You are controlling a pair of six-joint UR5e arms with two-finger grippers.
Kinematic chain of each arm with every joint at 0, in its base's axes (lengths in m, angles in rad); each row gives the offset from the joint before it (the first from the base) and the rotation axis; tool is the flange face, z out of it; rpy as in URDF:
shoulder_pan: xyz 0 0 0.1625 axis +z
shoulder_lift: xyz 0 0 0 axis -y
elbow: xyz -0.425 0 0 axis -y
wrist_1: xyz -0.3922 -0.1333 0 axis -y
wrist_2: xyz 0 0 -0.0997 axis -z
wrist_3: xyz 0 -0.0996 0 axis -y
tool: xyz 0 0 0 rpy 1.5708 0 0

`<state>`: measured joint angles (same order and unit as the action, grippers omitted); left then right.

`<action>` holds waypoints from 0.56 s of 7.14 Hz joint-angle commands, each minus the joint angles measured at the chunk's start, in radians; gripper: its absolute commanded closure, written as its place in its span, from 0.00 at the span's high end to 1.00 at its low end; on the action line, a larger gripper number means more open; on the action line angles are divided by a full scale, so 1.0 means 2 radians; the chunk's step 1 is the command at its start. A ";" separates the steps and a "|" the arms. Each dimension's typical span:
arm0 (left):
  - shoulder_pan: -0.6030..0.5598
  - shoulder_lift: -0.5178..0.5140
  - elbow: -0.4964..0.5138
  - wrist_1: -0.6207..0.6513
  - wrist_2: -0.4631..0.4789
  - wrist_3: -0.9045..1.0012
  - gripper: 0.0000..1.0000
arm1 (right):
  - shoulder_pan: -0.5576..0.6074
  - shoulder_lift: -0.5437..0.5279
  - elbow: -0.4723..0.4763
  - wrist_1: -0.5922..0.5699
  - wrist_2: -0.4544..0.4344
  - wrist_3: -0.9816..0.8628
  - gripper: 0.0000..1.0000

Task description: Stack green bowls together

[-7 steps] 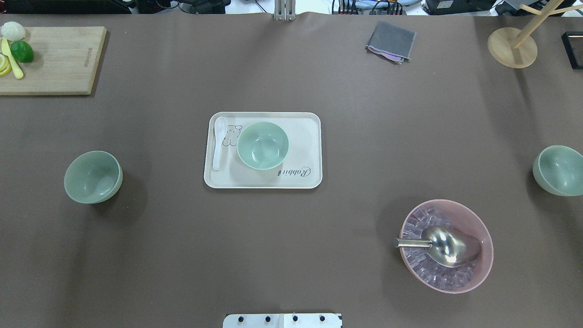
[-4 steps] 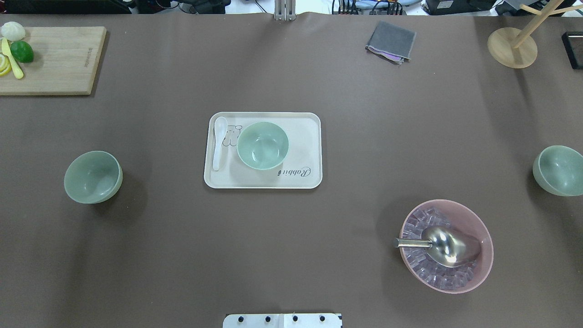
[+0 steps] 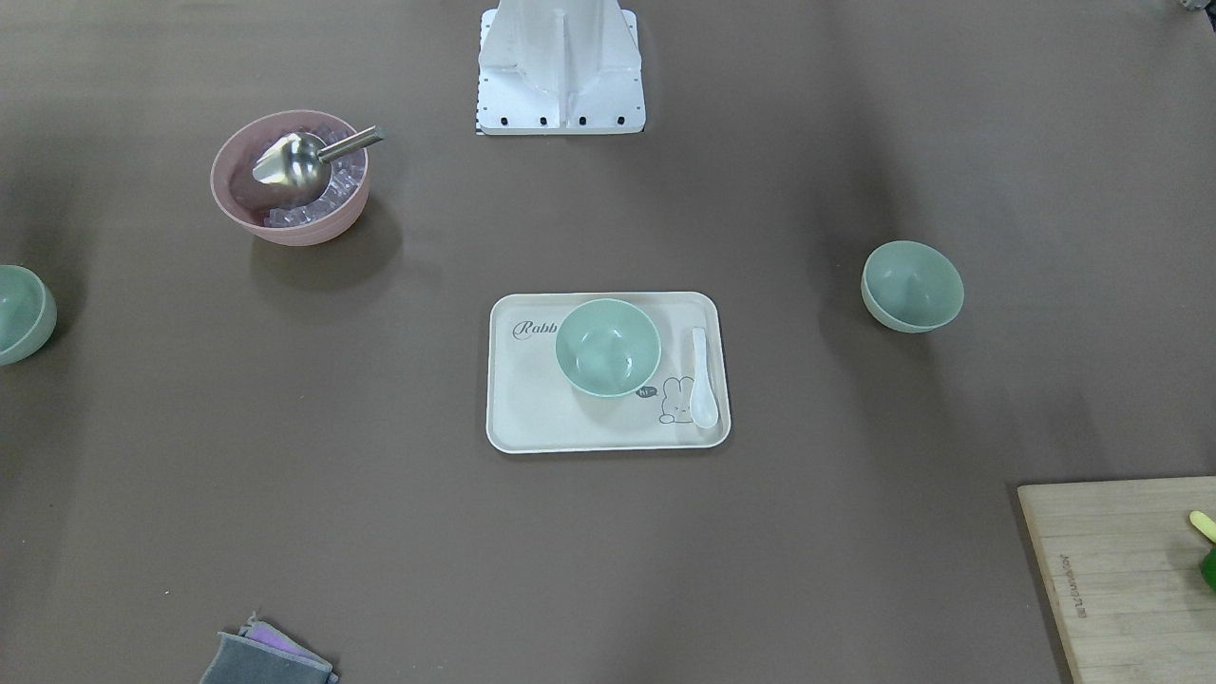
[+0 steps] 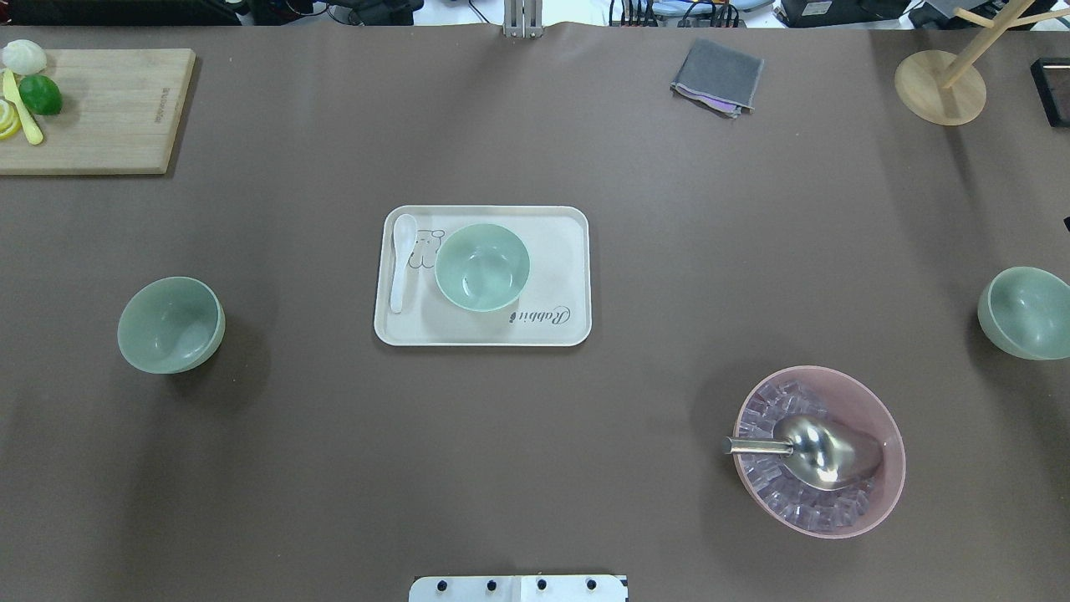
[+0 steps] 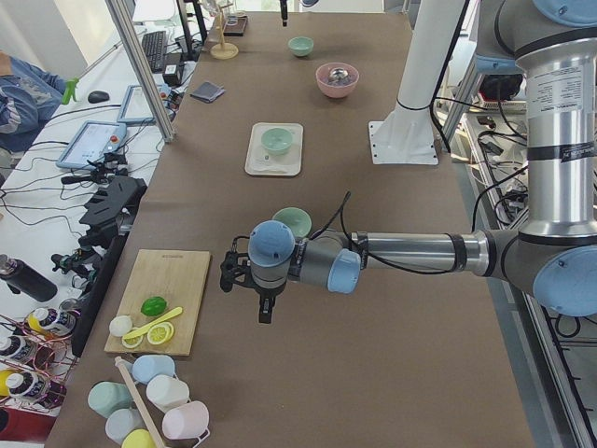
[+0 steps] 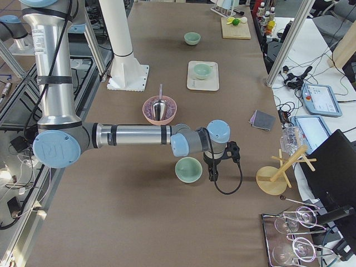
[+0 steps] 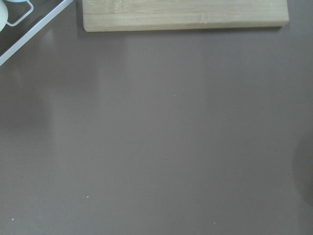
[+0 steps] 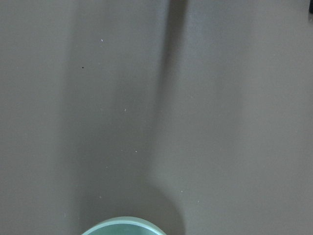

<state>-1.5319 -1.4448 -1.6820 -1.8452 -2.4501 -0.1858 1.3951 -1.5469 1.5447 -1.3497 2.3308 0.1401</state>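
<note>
Three pale green bowls stand apart. One sits on the cream tray (image 4: 552,330) at mid-table (image 4: 482,267) (image 3: 608,346). One stands on the table's left side (image 4: 170,324) (image 5: 292,222). One stands at the right edge (image 4: 1026,313) (image 6: 188,169); its rim shows at the bottom of the right wrist view (image 8: 122,226). My left gripper (image 5: 266,308) hangs above the table beside the left bowl. My right gripper (image 6: 213,173) hangs just beside the right bowl. Both show only in the side views, so I cannot tell whether they are open or shut.
A pink bowl (image 4: 819,451) with ice cubes and a metal scoop (image 4: 815,451) stands front right. A white spoon (image 4: 402,261) lies on the tray. A wooden cutting board (image 4: 100,109) (image 7: 186,14) with fruit is back left. A grey cloth (image 4: 717,77) and a wooden stand (image 4: 940,88) are at the back.
</note>
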 commanded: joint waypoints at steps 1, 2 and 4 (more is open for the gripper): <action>0.027 -0.004 0.000 -0.032 0.004 -0.050 0.97 | -0.008 -0.054 -0.002 0.080 0.003 0.009 0.99; 0.030 -0.008 0.000 -0.032 0.004 -0.053 0.97 | -0.013 -0.063 -0.007 0.083 0.003 0.017 0.96; 0.031 -0.010 0.000 -0.032 0.005 -0.054 0.97 | -0.039 -0.063 -0.024 0.084 0.000 0.032 0.93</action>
<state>-1.4723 -1.4626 -1.6823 -1.9072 -2.4420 -0.2909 1.3465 -1.6685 1.5184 -1.1878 2.3340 0.1882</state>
